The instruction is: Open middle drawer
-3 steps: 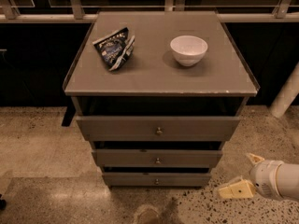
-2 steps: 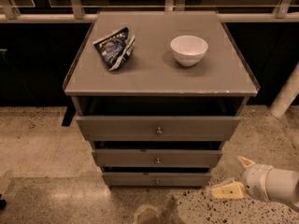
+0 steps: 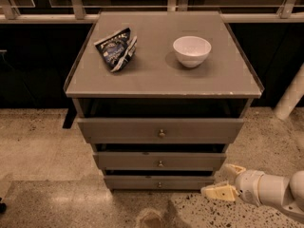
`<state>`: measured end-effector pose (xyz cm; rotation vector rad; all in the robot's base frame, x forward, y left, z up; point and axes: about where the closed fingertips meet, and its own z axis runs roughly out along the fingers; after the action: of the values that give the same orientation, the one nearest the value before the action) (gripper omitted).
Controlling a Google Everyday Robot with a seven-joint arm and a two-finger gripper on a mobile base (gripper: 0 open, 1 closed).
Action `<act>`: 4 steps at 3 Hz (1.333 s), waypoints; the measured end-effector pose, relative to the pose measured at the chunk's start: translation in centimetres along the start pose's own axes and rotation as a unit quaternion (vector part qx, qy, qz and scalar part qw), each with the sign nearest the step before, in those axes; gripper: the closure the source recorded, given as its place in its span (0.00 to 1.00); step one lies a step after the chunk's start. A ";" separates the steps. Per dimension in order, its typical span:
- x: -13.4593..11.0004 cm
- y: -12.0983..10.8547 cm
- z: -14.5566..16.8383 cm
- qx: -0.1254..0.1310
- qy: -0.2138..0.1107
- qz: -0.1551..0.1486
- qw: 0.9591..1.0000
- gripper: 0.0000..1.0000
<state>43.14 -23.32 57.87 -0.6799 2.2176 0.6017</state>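
Note:
The middle drawer (image 3: 159,161) is a grey-brown flat front with a small round metal knob (image 3: 160,164), set between a taller top drawer (image 3: 160,130) and a narrower bottom drawer (image 3: 158,182). It stands slightly out, with a dark gap above it. My gripper (image 3: 225,181) is low at the right, in front of the cabinet's lower right corner, beside the bottom drawer's right end. Its two pale fingers (image 3: 218,192) are spread apart and hold nothing. It touches no drawer.
On the cabinet top (image 3: 161,77) lie a crumpled dark chip bag (image 3: 116,49) and a white bowl (image 3: 192,51). A railing and dark glass run behind. A white post (image 3: 290,98) stands at the right. Speckled floor surrounds the cabinet.
My gripper has moved left and down, closer to the cabinet's lower right corner. The drawers, bag and bowl have not moved.

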 end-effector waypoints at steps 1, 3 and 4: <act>0.0 0.0 0.0 0.000 0.000 0.000 1.000 0.42; 0.5 -0.2 0.9 0.006 -0.002 0.008 1.000 0.89; 0.9 -1.3 3.4 0.015 -0.027 0.021 0.999 1.00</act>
<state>45.17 -22.53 54.79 -0.5956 2.1912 0.6010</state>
